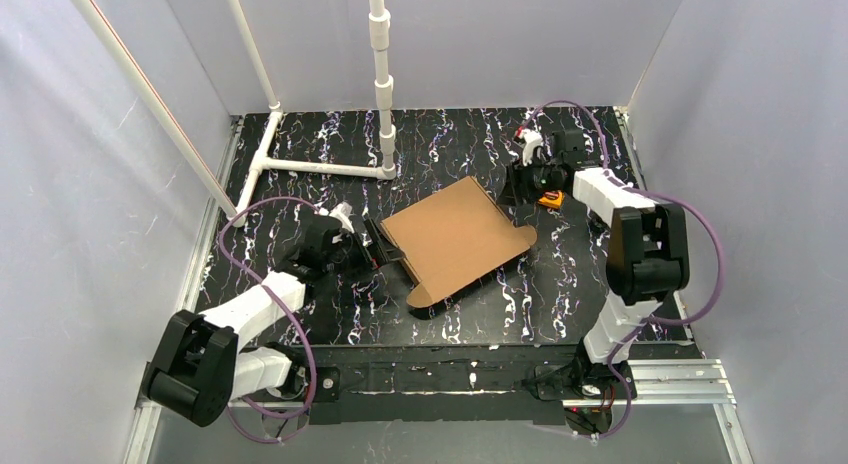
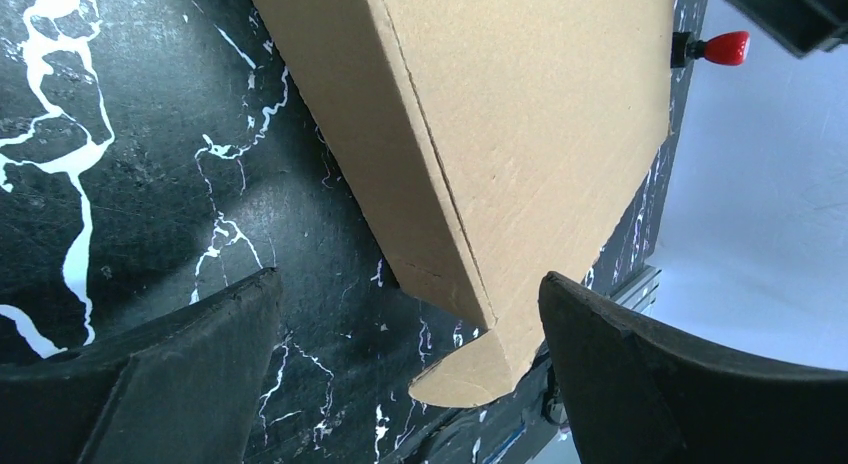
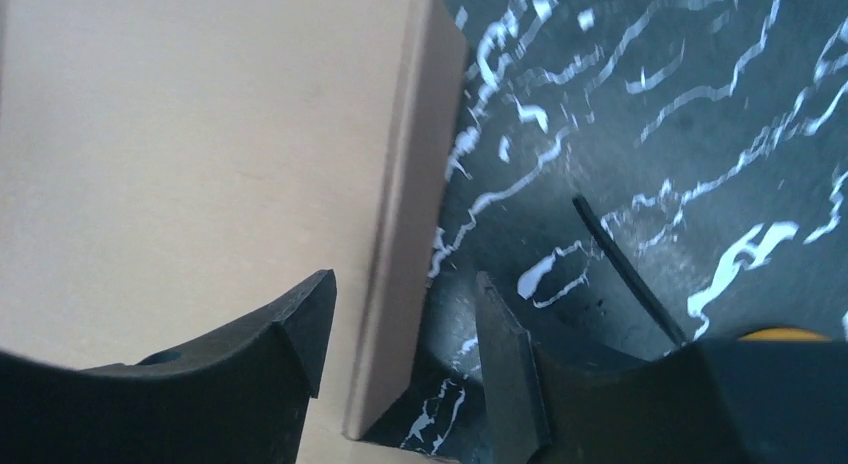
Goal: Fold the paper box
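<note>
The paper box (image 1: pixel 455 239) is a brown cardboard box with folded side walls, lying in the middle of the black marbled table. My left gripper (image 1: pixel 377 248) is at its left edge, jaws wide open. In the left wrist view the box's folded side wall (image 2: pixel 520 114) and a rounded tab (image 2: pixel 480 374) lie between the fingers of my left gripper (image 2: pixel 410 299), touching neither. My right gripper (image 1: pixel 516 189) is at the box's far right corner. In the right wrist view a raised cardboard flap (image 3: pixel 400 284) stands between the open jaws of my right gripper (image 3: pixel 405 329), with a gap on each side.
A small orange tape measure (image 1: pixel 550 198) lies just right of the right gripper, showing as a sliver (image 3: pixel 785 334) in the right wrist view beside a black cable (image 3: pixel 630 274). A white pipe frame (image 1: pixel 312 166) stands at the back left. Grey walls enclose the table.
</note>
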